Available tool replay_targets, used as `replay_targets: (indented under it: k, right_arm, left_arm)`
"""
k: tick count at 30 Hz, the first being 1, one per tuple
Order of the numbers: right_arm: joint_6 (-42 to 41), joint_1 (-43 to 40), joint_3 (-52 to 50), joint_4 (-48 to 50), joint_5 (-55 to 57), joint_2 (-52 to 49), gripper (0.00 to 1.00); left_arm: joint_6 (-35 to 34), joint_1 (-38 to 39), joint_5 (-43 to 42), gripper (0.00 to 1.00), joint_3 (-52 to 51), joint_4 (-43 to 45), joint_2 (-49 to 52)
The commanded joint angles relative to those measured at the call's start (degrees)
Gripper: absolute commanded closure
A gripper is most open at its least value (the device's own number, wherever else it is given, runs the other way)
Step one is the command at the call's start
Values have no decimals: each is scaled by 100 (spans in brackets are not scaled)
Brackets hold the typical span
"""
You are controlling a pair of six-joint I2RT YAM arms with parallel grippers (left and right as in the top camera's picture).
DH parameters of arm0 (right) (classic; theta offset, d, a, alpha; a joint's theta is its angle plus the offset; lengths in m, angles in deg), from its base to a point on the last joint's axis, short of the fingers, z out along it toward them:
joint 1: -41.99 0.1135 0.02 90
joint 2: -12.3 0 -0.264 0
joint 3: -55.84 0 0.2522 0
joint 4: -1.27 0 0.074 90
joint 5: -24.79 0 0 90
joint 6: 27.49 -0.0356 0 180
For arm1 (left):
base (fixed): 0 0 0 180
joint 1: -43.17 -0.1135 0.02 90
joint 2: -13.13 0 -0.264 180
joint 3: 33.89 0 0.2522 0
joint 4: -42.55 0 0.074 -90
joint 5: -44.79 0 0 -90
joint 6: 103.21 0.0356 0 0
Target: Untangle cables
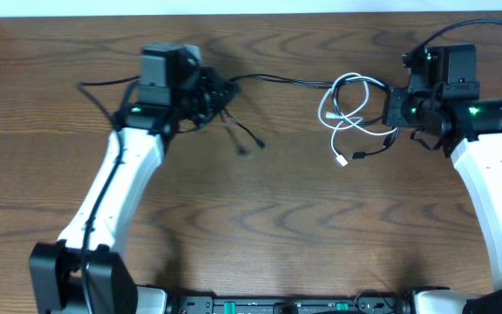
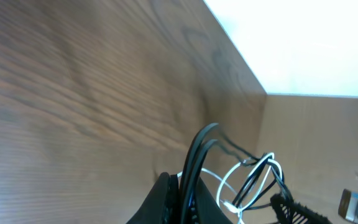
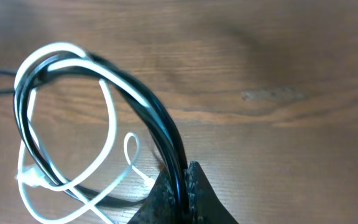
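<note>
The right gripper [image 3: 184, 179] has its two fingers pressed together, and they pinch the black cable [image 3: 149, 104] between them. From those fingers the black cable climbs up and bends over into a round loop. The white cable [image 3: 112, 127] rides along that same loop and then curls under it in a smaller ring, so the two cords are wound together right in front of this gripper. Seen from above, the knot of loops sits just beside the right gripper, on the side that faces the other arm. From the loops, two thin black lines run long and nearly straight across the table [image 1: 277, 227] to the left gripper [image 1: 202, 92]. That gripper looks closed on a bunch of the black cable too, with two black strands coming up out of its fingers. A couple of loose black ends [image 1: 247, 143] hang in the air from it. So the black cable stretches from side to side, with one arm at each end of it. The tangle is near the right arm and well apart from the left one. I think the next move has to free the white loops from the black one, and the right gripper is the closer one for that.
</note>
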Motion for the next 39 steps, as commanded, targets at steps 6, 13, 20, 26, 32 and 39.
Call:
replay_targets:
  k: [6,13,20,26,32,39]
  right_arm:
    - [1106,-22,15,304,-1751,-105,99]
    - [935,15,17,551,-2503,-103,99]
    - [776,20,17,627,-2852,-103,99]
    - [710,87,28,686,-3185,-103,99]
    - [785,151,28,776,-3816,-101,99]
    - [951,48,28,815,-4664,-103,99]
  left_arm:
    - [730,-114,223,93,35,-684,-205]
    - [1255,227,358,33,35,-898,-205]
    - [1274,540,586,7,35,-750,-201]
    - [1296,881,584,6,35,-319,-142]
    - [1294,1255,361,7,35,201,205]
    - [1445,1309,-546,7,35,994,835]
